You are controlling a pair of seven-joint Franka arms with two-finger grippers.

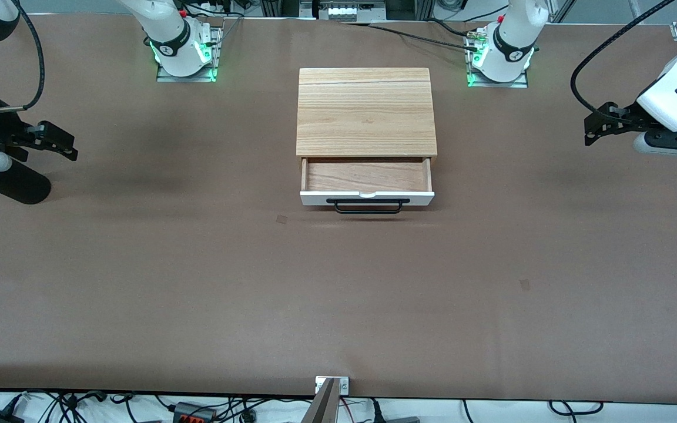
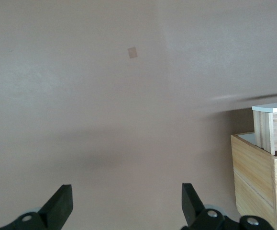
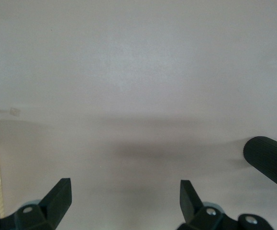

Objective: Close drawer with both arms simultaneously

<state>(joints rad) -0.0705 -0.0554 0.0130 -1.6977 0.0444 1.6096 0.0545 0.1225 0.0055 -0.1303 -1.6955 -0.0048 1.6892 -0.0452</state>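
The left gripper (image 1: 594, 130) has its jaws spread wide and empty; the left wrist view shows its black fingertips (image 2: 61, 199) well apart over bare table. It hangs in the air over the left arm's end of the table (image 1: 197, 282), on a white arm bent low and reaching sideways, a black cable looping over its wrist. The right gripper (image 1: 67, 144) is likewise released, its fingers (image 3: 59, 194) parted and holding nothing, over the right arm's end of the table, beside a black ribbed cylinder (image 1: 12, 183). Between the two, well apart from both, stands the cabinet (image 1: 366, 111), a flat box of light wood grain. Its drawer (image 1: 367, 182) is pulled out toward the front camera, showing a bare wood floor, a white front panel and a thin black bar handle (image 1: 368, 205). The table is covered in matte brown.
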